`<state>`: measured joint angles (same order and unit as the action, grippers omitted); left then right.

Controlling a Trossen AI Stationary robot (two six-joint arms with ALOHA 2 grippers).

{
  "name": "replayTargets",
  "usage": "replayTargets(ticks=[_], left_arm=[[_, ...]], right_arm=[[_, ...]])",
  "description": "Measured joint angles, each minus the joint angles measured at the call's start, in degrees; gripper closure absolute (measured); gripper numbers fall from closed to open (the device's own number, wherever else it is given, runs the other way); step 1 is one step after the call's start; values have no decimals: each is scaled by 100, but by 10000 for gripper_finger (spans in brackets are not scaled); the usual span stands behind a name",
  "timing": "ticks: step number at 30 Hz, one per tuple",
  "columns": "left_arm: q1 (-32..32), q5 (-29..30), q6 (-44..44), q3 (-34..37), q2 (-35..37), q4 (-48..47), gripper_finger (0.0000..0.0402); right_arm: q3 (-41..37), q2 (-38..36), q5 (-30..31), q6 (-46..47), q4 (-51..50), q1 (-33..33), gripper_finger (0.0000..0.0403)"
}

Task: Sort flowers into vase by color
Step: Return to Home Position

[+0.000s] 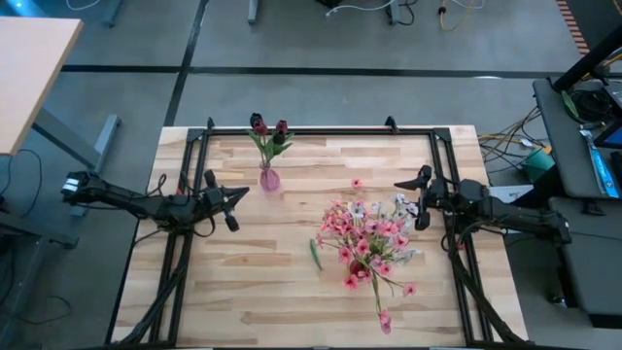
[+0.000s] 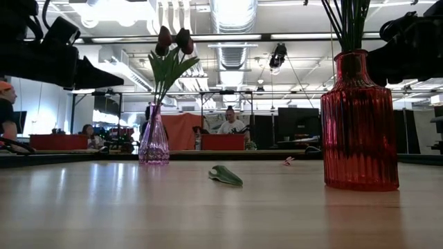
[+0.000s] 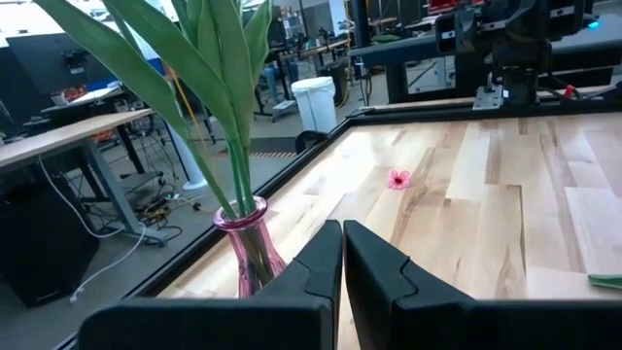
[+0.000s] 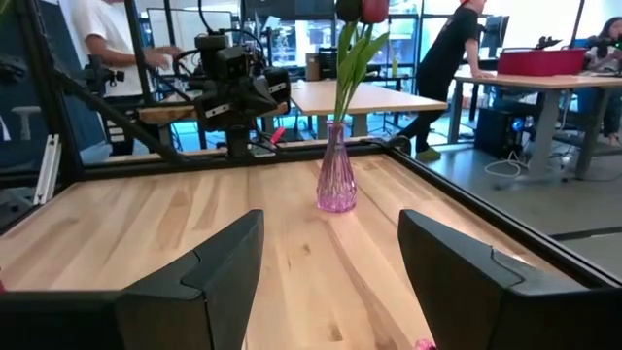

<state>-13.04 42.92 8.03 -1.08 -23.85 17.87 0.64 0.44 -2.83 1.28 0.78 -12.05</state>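
**Q:** High view: end effector positions?
**A:** The left end effector (image 1: 236, 197) hovers near the purple vase (image 1: 269, 179) holding the maroon tulips (image 1: 269, 129). The right end effector (image 1: 408, 199) hovers beside the pink-and-white spray (image 1: 364, 238). Each arm reaches inward over its own side of the surface (image 1: 292, 292).

**Q:** Low view?
**A:** The spray's stems stand in the red vase (image 2: 358, 124).

**Q:** Wrist views?
**A:** Left fingers (image 3: 311, 272) are pressed together and hold nothing. Right fingers (image 4: 219, 258) are spread wide and hold nothing.

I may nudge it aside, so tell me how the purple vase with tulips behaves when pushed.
Probably tippy: the purple vase is slim with a small base, and the tulips rise far above it. Likely light and fragile, since it looks like thin tinted glass. Pushed low on the smooth table, it may slide rather than topple.
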Motion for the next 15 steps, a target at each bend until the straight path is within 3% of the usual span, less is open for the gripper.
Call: replayTargets(ticks=[15], left_arm=[[2,0,0,0,-152,1,402]], right_arm=[[-7,160,-1,-22,47,0,172]])
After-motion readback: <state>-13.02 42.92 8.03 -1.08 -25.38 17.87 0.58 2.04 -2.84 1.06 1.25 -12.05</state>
